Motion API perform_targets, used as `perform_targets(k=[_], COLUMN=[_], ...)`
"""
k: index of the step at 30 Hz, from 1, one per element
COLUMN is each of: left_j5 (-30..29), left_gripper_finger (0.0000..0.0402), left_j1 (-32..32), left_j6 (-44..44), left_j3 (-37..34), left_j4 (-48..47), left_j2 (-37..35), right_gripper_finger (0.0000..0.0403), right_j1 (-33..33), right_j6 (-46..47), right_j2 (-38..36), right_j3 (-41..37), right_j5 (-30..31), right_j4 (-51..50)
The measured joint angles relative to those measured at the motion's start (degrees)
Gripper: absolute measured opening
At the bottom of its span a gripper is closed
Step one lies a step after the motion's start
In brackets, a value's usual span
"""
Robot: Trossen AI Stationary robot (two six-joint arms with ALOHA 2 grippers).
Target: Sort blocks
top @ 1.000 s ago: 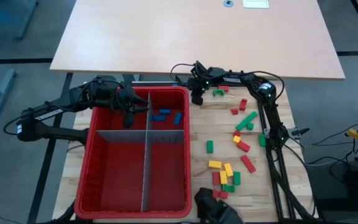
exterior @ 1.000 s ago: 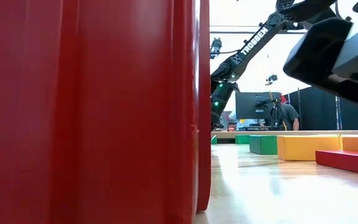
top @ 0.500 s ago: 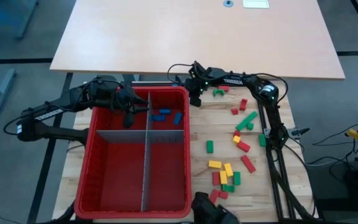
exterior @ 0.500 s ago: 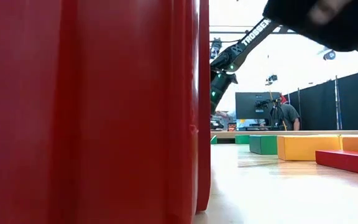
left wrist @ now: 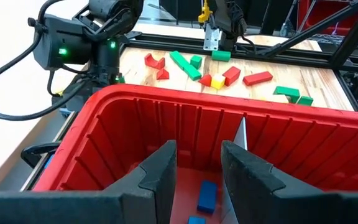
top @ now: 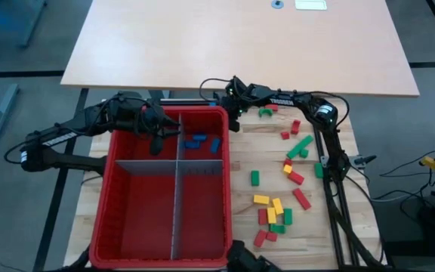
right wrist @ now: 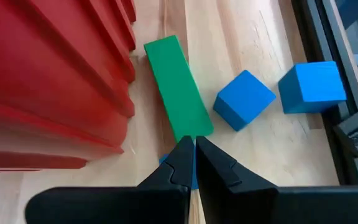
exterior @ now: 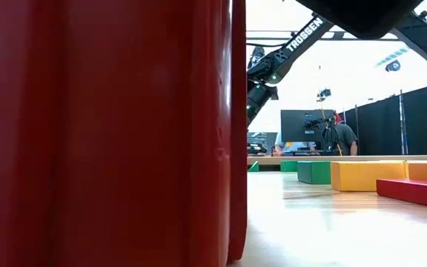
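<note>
The right pincer [right wrist: 194, 144], fingers nearly together and empty, hovers over a green block [right wrist: 178, 87] beside the red bin [top: 229, 151] at 12 o'clock. The left pincer [left wrist: 197, 163], parted and empty, hangs over the bin's blue blocks [top: 196, 141]; other blocks [top: 279, 213] lie scattered on the worktop [top: 331, 227].

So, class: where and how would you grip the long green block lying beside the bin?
Probably across the green block at its middle, from above: it lies flat, and its narrow width suits the right gripper. The bin crowds one long side, so clearance is tight.
</note>
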Motion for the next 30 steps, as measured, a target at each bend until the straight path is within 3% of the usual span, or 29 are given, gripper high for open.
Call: perform_targets(k=[11,27,30], left_j5=[0.00,0.00,0.02], left_gripper_finger=[0.0114,0.0114,0.0114], left_j1=[-0.01,-0.01,-0.01], left_j6=[-0.16,-0.01,-0.01], left_j3=[0.02,0.02,0.00], left_j4=[0.00,0.00,0.00], left_j2=[0.00,-0.02,-0.02], right_gripper_finger=[0.0000,0.0000,0.0000], right_j1=[0.85,3.50,3.39], right_j6=[2.54,0.64,0.60], right_j2=[0.00,-1.49,-1.51], right_j3=[0.00,-0.09,-0.09], right_j5=[-4.36,-4.25,-1.84], right_j4=[-1.24,-8.37,-6.90])
